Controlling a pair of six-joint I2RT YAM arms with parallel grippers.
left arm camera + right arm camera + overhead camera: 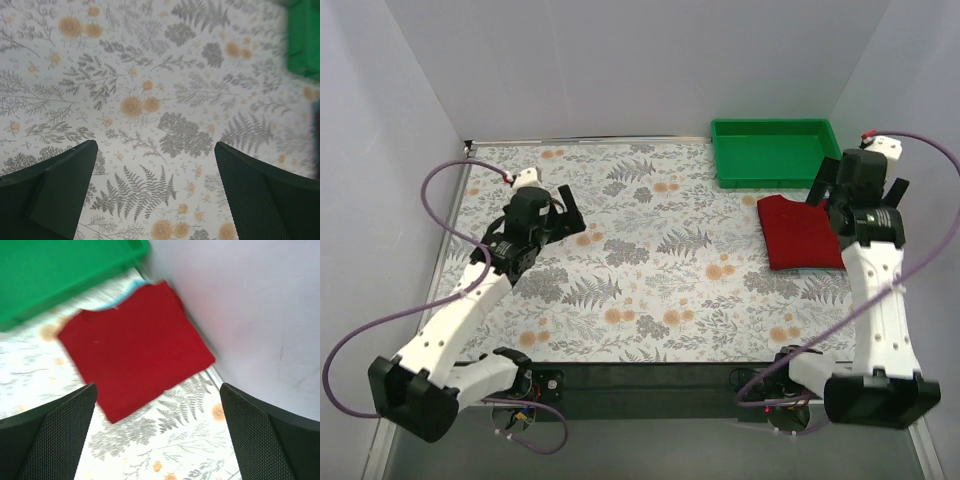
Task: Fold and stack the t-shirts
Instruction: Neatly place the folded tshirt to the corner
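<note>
The dark red t-shirt (800, 232) lies folded into a rectangle at the right side of the table, just in front of the green tray. In the right wrist view the red shirt (135, 347) covers the light blue t-shirt (122, 294), of which only a thin edge shows at the far side. My right gripper (860, 186) hovers above the red shirt's right edge, open and empty (157, 387). My left gripper (568, 216) is open and empty above the bare tablecloth at the left (155, 145).
A green plastic tray (775, 150) stands at the back right; it also shows in the right wrist view (60, 275) and the left wrist view (305, 40). The right wall (250, 315) stands close beside the red shirt. The floral tablecloth (650, 270) covers the table.
</note>
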